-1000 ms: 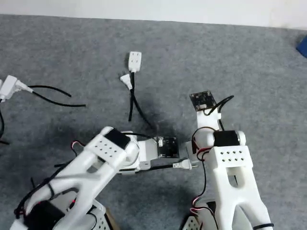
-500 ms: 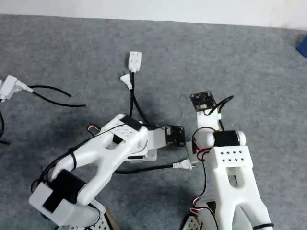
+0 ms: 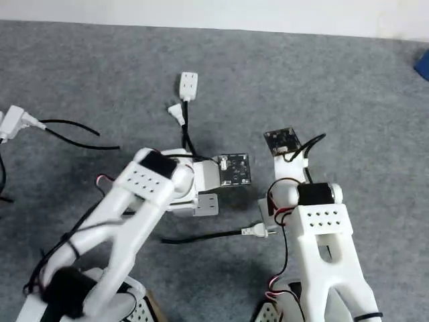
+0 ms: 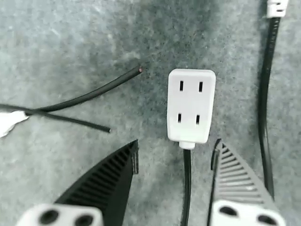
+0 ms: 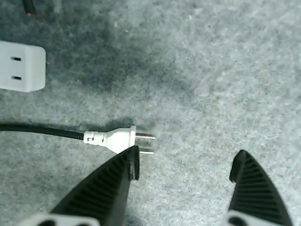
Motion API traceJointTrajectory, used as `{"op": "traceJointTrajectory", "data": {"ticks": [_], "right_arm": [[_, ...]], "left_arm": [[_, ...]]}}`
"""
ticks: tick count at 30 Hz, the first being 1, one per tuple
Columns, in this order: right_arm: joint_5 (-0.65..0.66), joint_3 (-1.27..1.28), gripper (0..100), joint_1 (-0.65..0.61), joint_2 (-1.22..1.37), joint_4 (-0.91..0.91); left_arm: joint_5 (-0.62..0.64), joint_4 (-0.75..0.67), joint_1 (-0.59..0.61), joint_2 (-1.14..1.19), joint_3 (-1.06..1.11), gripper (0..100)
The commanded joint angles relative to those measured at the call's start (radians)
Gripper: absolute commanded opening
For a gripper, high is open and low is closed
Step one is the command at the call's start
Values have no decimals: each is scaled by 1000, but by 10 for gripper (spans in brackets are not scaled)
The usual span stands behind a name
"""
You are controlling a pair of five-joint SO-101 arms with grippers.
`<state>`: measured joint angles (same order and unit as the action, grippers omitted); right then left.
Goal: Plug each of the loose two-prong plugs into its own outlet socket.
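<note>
Holding nothing at the left gripper (image 4: 176,148), fingers spread wide above the tabletop (image 4: 70,42), with the outlet socket (image 4: 191,112) flat just beyond the tips and its cord (image 4: 186,188) running back between them. Holding nothing at the right gripper (image 5: 187,160) either, fingers even wider, with a two-prong plug (image 5: 115,138) unplugged just beside one tip.

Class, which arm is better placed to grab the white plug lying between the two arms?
Right. The right hand, open, hovers just beside the plug; the left hand is open over a socket block instead.
</note>
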<state>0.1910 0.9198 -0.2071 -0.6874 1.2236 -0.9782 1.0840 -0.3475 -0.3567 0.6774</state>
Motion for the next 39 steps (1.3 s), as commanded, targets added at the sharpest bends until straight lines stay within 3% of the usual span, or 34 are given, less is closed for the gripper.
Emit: {"op": "traceJointTrajectory", "data": {"ticks": [1,6,8,13,19,22,29,39], "right_arm": [[0,-2,307,-70,-13,8],[25,71,307,-236,-13,-30],[114,110,307,-286,-15,-38],[385,159,307,-303,-22,-30],[769,185,307,-354,-18,-38],[878,177,307,-355,-16,-48],[1014,265,307,-355,-13,-203],[1016,404,304,-355,-15,-389]], "left_arm": [[87,34,25,-97,-35,245],[511,-68,148,-147,-64,245],[652,-72,189,-147,-61,245],[783,-110,236,-147,-22,245],[799,-259,229,-147,102,245],[799,-269,231,-147,124,245],[799,-269,234,-147,127,245],[799,-270,228,-147,139,245]]}}
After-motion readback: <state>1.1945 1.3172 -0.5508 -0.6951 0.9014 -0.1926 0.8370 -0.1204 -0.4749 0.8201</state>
